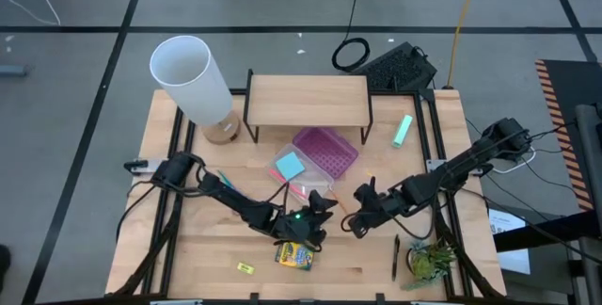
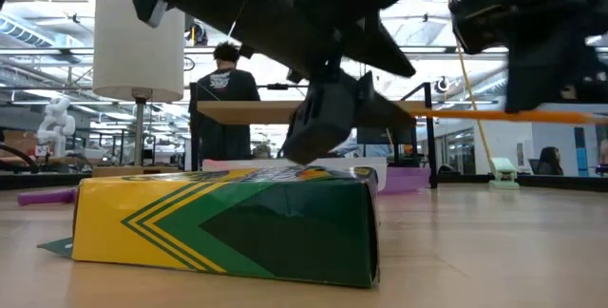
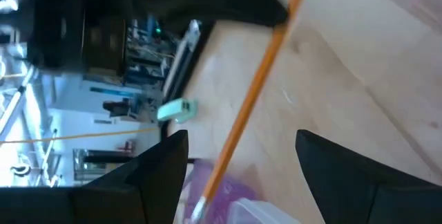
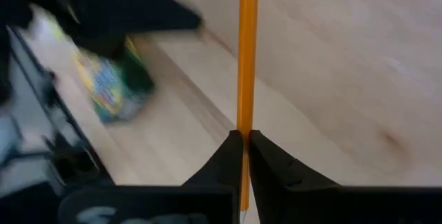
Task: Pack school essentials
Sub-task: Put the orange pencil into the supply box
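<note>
On the wooden table [image 1: 376, 267], right gripper [image 4: 243, 135] clamped on the orange pencil [image 4: 247, 58], left gripper [image 3: 242, 151] spread just beside it above the crayon box [image 1: 293, 255]: apparently a mid-air handover, next needing closure.

Grey taped floor [image 1: 75, 4], bright ceiling lights [image 2: 38, 32]

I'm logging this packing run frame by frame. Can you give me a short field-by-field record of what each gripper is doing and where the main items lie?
right gripper: shut on the orange pencil, held above the table
left gripper: open, over the crayon box
clear case: mid-table, purple lid open, blue sticky-note pad on it
black pen: lying near the potted plant
yellow piece: near the front edge
</note>
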Robot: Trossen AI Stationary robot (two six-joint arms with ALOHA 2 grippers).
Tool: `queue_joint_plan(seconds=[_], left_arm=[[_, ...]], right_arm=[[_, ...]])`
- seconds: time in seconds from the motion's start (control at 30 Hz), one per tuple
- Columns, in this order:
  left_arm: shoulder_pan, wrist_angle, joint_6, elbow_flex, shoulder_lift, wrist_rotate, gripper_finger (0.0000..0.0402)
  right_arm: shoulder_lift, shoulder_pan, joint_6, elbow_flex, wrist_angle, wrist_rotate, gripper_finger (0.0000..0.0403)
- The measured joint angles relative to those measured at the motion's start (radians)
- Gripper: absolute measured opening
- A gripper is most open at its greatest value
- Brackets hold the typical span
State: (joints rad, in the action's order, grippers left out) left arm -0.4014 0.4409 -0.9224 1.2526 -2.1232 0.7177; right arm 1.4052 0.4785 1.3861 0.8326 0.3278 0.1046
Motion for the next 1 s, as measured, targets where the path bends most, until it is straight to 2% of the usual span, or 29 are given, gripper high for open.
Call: queue_joint_plan(seconds=[0.17, 0.27, 0.47, 0.73, 0.87, 1.0], left_arm=[[0.013, 0.006, -0.004, 0.000, 0.000, -0.006, 0.0270], [0.015, 0.000, -0.019, 0.000, 0.000, 0.022, 0.0256], [0.006, 0.004, -0.040, 0.000, 0.000, 0.102, 0.0173], [-0.002, 0.001, -0.072, 0.000, 0.000, 0.095, 0.0063], [-0.002, -0.038, -0.075, 0.000, 0.000, 0.095, 0.0024], [0.000, -0.067, -0.061, 0.000, 0.000, 0.100, 0.0019]], right_arm=[[0.000, -0.010, -0.033, 0.000, -0.141, 0.030, 0.0010], [0.000, -0.017, -0.045, 0.000, -0.167, 0.032, 0.0010], [0.000, -0.021, -0.050, 0.000, -0.166, 0.035, 0.0010], [0.000, -0.021, -0.065, 0.000, -0.167, 0.059, 0.0011], [-0.002, -0.021, -0.094, 0.000, -0.169, 0.105, 0.0015], [-0.001, -0.021, -0.131, 0.000, -0.164, 0.137, 0.0031]])
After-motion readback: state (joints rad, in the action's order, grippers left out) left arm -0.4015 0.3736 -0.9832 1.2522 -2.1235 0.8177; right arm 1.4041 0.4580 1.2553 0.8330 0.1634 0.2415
